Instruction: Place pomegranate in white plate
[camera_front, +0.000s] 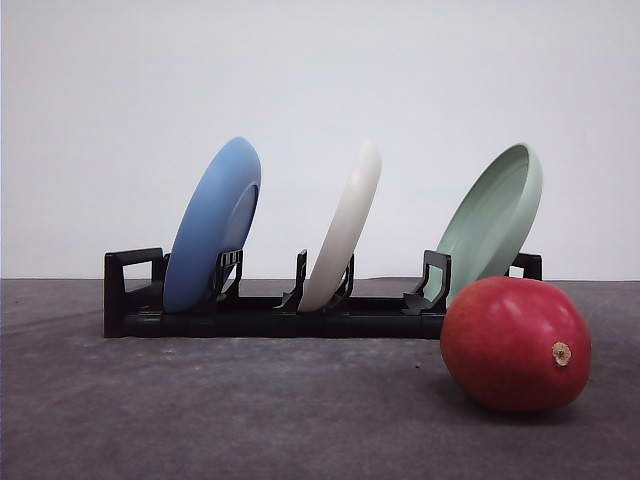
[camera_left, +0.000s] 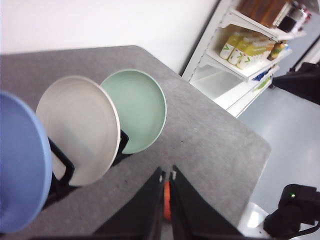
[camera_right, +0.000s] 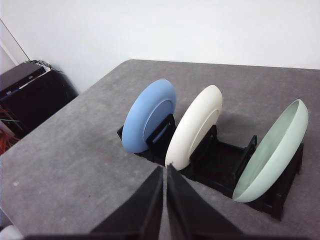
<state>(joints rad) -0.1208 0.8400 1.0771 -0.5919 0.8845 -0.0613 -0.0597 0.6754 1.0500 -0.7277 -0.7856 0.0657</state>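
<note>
Deep-red and smooth, the pomegranate (camera_front: 516, 344) lies free on the grey table (camera_front: 200, 420), resting on its side with the tan stem scar facing the front camera, in front of the pale green plate (camera_front: 492, 222) at the rack's right end. Nothing holds it. The white plate (camera_front: 345, 228) stands tilted on edge in the middle slot of the black dish rack (camera_front: 130, 295), between the blue plate (camera_front: 212, 224) and the green one, so it presents no flat bed for fruit yet; I judge it must come out first.

From its wrist camera, the left gripper (camera_left: 166, 176) hovers above the table with its fingers pressed together and empty, the white plate ahead of it and a sliver of red beyond the tips. The right gripper (camera_right: 164, 171) is likewise closed and empty, raised and aimed toward the white plate's lower edge.
</note>
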